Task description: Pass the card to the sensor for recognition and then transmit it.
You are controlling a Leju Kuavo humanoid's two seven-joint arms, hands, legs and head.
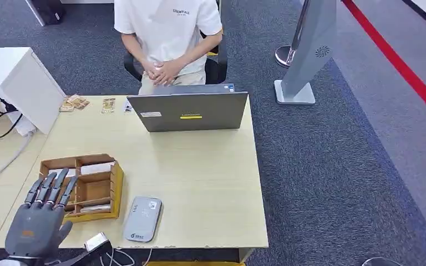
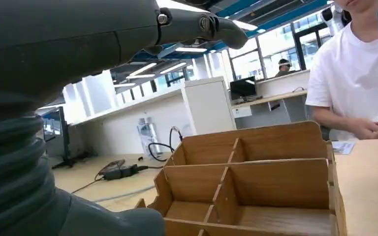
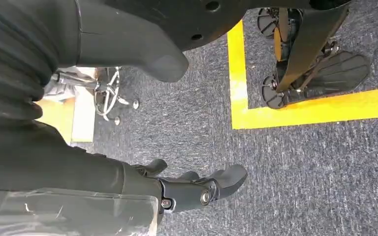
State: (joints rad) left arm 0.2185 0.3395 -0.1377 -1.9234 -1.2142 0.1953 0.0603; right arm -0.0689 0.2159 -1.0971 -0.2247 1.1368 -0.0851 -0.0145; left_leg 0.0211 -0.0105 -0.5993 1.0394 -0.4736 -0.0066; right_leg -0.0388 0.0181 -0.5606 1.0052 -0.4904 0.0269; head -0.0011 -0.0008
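- At seven o'clock on the pale wooden tabletop [image 1: 199, 177], our left hand [image 1: 41, 213] hovers empty, fingers spread.
- We should lower gently into the compartmented brown wooden box [image 1: 86, 185], pinching one white card [image 1: 95, 168] cleanly.
- Our right hand [image 3: 197, 189] hangs empty.

Wooden card box [image 1: 115, 185] with several compartments, flat at the near-left of the table, open side up. White cards [image 1: 96, 168] lie in its far compartments; another pale card [image 1: 94, 209] lies in the nearest compartment. Sensor [image 1: 143, 218]: a grey, rounded rectangular reader with a small label at its near end, flat on the table just right of the box, near the table's near edge and slightly angled
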